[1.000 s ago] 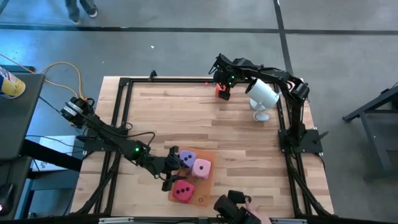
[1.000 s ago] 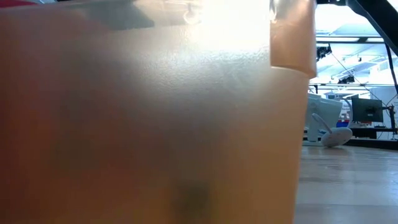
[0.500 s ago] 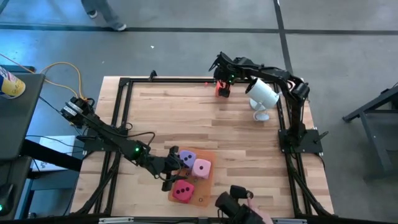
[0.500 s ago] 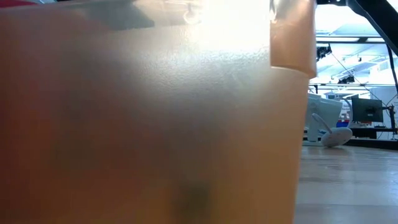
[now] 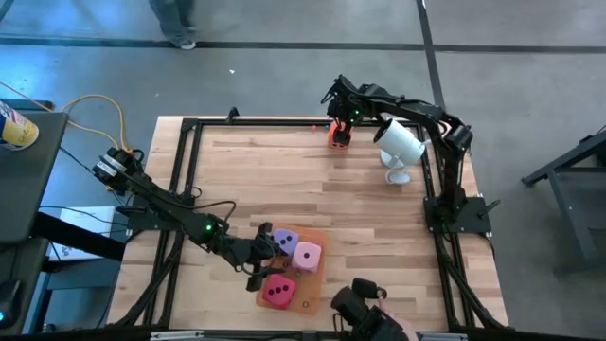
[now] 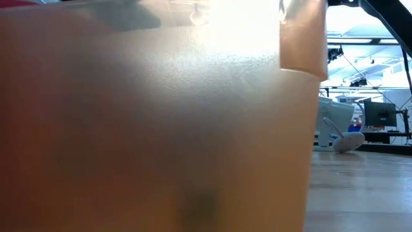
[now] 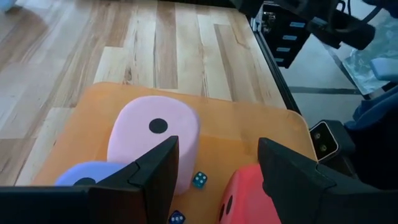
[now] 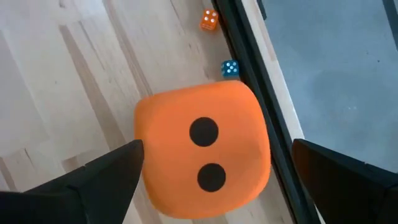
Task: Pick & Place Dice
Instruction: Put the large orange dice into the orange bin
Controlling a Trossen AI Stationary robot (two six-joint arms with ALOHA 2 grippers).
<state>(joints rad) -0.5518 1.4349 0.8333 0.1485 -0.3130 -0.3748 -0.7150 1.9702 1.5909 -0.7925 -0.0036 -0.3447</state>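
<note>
Directly beneath the open right claw (image 8: pixel 205 180) sits the orange die (image 8: pixel 203 152).

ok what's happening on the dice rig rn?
The right gripper sits open over the orange die at the table's far edge, not gripping it. The left gripper hangs open over the mat, where the pink die, purple die and red die sit.

Light wood-plank table (image 5: pixel 284 180), black frame around the edge. Directly on it: orange mat (image 5: pixel 305 289) near the front edge, orange die (image 5: pixel 338 135) at the far edge, white cylinder on a round base just beside that, two tiny dice (image 8: pixel 230 68) against the frame.
</note>
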